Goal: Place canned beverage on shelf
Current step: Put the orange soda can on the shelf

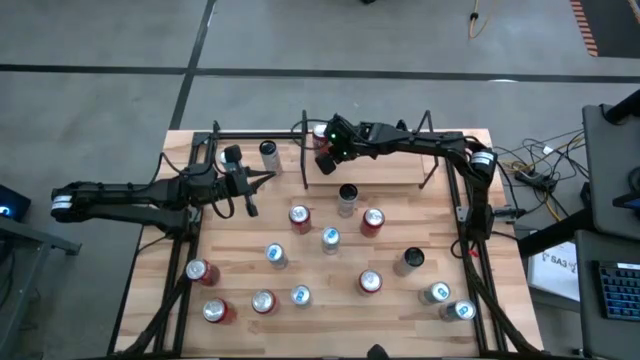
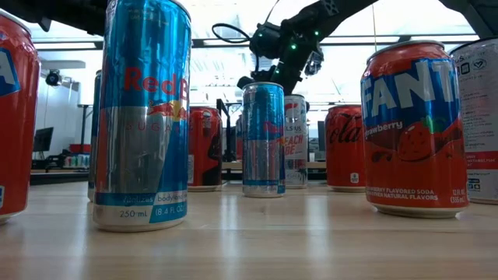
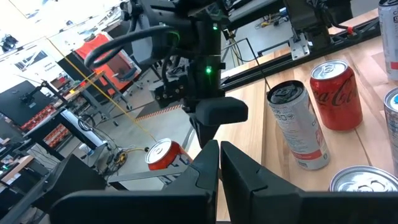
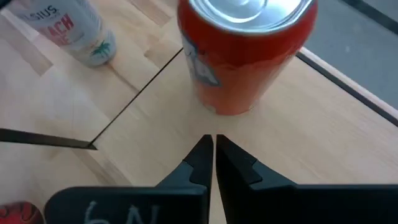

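Closest to the table's front edge we've got a scatter of cans, including a tall blue energy drink can [image 2: 142,117] and a red strawberry soda can [image 2: 414,128] that fill the low view. Behind those, toward the shelf [image 1: 385,172], more cans stand mid-table, like a red cola can [image 3: 336,94] and a slim white can [image 3: 296,124] right next to it.

Off to the side of the shelf, our left gripper [image 1: 250,182] hangs over the table with its fingers pressed together and nothing between them. A silver can [image 1: 268,153] stands just beyond it, close to the shelf's end.

At the back, the shelf itself is a small light-wood board with thin black rails. An orange-red can [image 4: 244,50] already stands upright on it, near the end facing the left arm. Our right gripper [image 4: 210,158] hovers just beside that can, fingers clenched on nothing and clear of it. We can also see a pale peach-labelled can [image 4: 78,28] on the table beside the shelf.
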`<action>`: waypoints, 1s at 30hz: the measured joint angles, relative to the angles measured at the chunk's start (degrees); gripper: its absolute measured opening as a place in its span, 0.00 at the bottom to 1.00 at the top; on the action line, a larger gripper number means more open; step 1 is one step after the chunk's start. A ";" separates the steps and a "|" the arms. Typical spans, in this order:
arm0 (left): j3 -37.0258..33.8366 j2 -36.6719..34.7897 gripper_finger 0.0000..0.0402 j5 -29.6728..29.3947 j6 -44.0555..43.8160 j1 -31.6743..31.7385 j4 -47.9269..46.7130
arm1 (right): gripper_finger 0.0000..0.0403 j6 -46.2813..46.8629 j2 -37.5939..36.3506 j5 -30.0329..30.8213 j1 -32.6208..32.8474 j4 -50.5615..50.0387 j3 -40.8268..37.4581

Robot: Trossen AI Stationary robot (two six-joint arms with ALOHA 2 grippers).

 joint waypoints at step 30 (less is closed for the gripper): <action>0.00 0.00 0.00 0.02 0.00 0.00 -0.15 | 0.02 -2.10 0.21 -4.04 -1.87 1.76 0.00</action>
